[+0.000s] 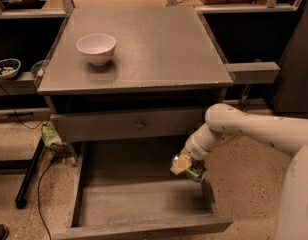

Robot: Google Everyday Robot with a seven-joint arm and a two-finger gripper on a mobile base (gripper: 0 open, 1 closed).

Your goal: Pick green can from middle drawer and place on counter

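White bowl [96, 48] sits left on counter [159, 49]. Below, middle drawer [139, 201] pulled wide open. Right now, by drawer's right wall: gripper [188, 167] down low, fingers clamped on green can [196, 172], can tilted in the hold. Watch out: a straight lift could clip can on closed drawer front [129, 125] above or on counter's overhanging edge. Tilted hold could slip and drop can into drawer.

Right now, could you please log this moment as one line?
tool: at green can | can: right side of open drawer | counter: bowl, no can
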